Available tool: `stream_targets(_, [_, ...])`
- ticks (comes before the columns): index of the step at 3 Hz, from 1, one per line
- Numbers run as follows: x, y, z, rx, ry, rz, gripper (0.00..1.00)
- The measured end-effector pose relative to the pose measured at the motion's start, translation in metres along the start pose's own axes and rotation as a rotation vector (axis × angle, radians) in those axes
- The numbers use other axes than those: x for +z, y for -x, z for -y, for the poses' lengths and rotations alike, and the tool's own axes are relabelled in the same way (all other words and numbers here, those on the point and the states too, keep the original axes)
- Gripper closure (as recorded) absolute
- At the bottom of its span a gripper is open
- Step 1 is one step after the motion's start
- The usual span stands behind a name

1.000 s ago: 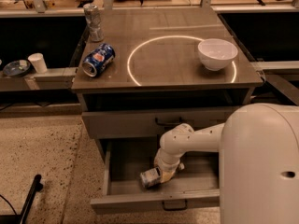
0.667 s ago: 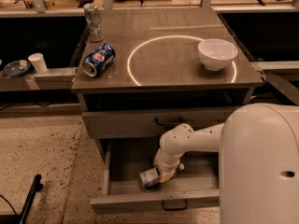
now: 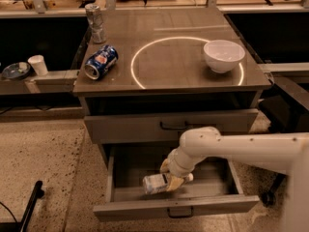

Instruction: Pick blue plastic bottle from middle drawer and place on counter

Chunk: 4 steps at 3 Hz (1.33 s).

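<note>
Contact is made low in the open middle drawer [image 3: 120,175]. The blue plastic bottle [image 3: 154,183] lies on its side near the drawer's front edge, about midway between its left and right walls. Its pale labelled body points left and a whitish end shows to the right. The gripper [image 3: 170,176] sits over the right half of that bottle, its tan fingers [image 3: 175,183] clamped on it, one behind and one in front. The white arm [image 3: 231,146] comes in from the right edge, crossing over the drawer's right wall. I cannot tell whether the bottle is on the drawer floor or just off it.

Set against the view a second ago, the arm's pose has clearly changed. The gripper has closed and moved up, and the things on the counter [image 3: 174,30] have not shifted.

Little writing can be read. Off the counter to the left, a white cup [image 3: 37,65] is plain. A dented silver can [image 3: 95,22] stands at the far left corner with no legible print. The blue soda can [image 3: 100,62] lies on its side by the left edge, showing a red, white and blue mark, but its letters are too small to read. The bottle's label is pale with no readable words. The white bowl [image 3: 223,55] near the right edge, on the white ring [image 3: 137,76], is unmarked.
</note>
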State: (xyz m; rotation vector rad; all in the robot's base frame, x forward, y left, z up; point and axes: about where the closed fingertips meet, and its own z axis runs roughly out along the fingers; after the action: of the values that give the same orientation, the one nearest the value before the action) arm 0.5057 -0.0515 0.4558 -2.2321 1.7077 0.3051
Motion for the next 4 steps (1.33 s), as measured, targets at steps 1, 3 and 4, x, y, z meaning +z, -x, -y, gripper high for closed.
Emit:
stream_targets(1, [-0.075, 0.01, -0.009, 0.211, -0.036, 0.075, 1.0])
stream_targets(3, [-0.206, 0.02, 0.009, 0.234, -0.137, -0.001, 1.0])
stream_targets(4, [-0.288, 0.035, 0.024, 0.164, -0.206, -0.091, 1.0])
